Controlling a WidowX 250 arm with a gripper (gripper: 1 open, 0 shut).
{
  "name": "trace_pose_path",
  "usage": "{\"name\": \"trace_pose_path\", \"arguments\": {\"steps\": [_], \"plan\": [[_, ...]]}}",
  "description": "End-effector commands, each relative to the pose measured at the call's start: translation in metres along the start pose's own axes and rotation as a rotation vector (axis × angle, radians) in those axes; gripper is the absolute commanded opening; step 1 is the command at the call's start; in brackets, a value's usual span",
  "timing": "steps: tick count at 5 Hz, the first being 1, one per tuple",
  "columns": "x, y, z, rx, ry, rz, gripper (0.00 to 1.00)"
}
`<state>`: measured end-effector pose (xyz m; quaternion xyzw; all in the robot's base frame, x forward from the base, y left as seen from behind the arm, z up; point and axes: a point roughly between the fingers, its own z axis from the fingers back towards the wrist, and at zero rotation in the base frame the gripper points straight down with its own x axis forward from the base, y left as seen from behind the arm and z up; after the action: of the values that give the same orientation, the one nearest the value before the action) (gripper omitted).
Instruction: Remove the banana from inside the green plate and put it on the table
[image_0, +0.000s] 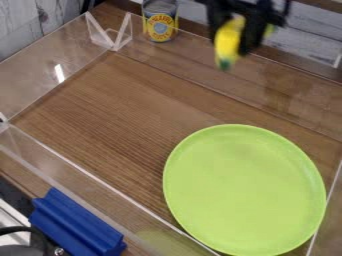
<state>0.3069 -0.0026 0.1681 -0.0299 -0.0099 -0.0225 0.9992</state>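
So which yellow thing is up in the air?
The banana. It hangs from the shut gripper, above the table. The yellow-labelled can stands at the back, beside a clear stand.

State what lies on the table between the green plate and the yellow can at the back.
Only bare table and the clear acrylic back wall lie between the plate and the can in the camera view; the banana hangs above it, off to the right.

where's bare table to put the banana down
Widest bare wood runs across the middle of the table, between the left acrylic wall and the green plate. The claw hangs with the banana above the far strip. Tighter by the can and the blue object.
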Motion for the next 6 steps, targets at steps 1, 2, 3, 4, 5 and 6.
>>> {"name": "trace_pose_path", "arguments": {"steps": [1,2,3,4,5,6], "plan": [[0.011,0.026,0.014,0.02,-0.053,-0.018,0.0],[0.013,0.037,0.002,0.033,-0.036,-0.003,0.0],[0.015,0.04,-0.014,0.045,-0.016,-0.004,0.0],[0.015,0.042,-0.029,0.057,0.003,-0.01,0.0],[0.017,0.043,-0.047,0.074,0.019,-0.019,0.0],[0.021,0.046,-0.065,0.088,0.028,-0.028,0.0]]}}
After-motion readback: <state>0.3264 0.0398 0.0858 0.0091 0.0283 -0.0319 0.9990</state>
